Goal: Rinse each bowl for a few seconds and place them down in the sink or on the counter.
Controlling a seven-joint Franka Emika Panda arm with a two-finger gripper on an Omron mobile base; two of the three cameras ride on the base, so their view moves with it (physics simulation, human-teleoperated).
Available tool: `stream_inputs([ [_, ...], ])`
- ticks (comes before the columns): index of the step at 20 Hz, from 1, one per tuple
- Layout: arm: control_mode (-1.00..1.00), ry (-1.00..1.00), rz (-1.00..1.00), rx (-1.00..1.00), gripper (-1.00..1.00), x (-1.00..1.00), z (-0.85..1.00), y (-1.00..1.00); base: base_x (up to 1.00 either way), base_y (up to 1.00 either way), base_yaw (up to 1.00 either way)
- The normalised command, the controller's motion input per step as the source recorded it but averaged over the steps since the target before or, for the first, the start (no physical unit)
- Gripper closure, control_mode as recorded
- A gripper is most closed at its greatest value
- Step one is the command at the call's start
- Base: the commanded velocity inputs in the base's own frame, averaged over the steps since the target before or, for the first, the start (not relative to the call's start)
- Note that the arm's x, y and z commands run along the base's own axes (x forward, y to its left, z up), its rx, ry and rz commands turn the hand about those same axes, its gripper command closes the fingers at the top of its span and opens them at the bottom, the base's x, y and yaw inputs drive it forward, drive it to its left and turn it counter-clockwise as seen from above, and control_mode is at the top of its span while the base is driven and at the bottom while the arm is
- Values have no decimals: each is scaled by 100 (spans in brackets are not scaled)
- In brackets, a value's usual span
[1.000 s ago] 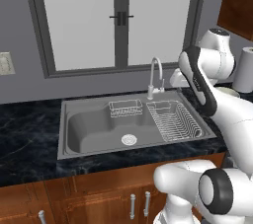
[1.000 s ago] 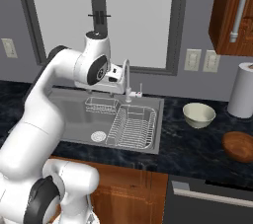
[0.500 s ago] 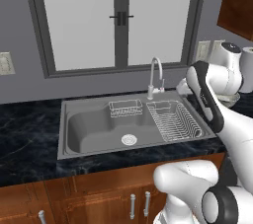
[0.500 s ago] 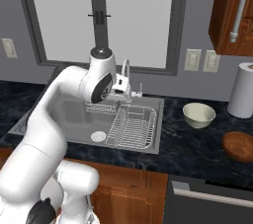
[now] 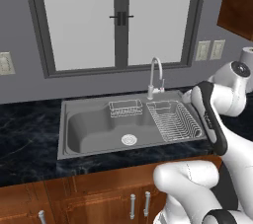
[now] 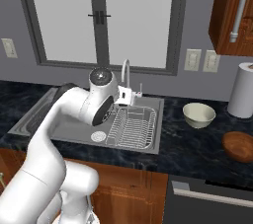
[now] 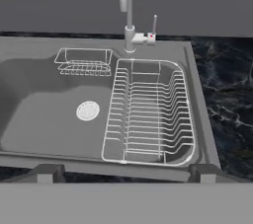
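Black marble-look tabletop is seen running along the wall, with the grey steel sink set into it under the window. Wire rack is placed in the sink's right part, small wire caddy at the back rim, round drain on the basin floor, chrome faucet behind the rack. Paper-towel roll is stood upright at the far right by the wall. Cream bowl is set upright on the tabletop right of the sink, wooden bowl further right and nearer the front edge, well apart from the gripper. Gripper is held above the sink's front edge; fingers are spread wide, nothing between them
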Motion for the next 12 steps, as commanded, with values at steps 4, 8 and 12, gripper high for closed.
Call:
stream_inputs([
  [4, -100, -20, 1, 0, -100, 1, -5, -23, 0, 0, 0],
  [8, -100, -21, 4, 0, -100, 2, -12, -26, 0, 0, 0],
  [12, -100, -26, 7, 0, -100, 2, -14, -20, 0, 0, 0],
])
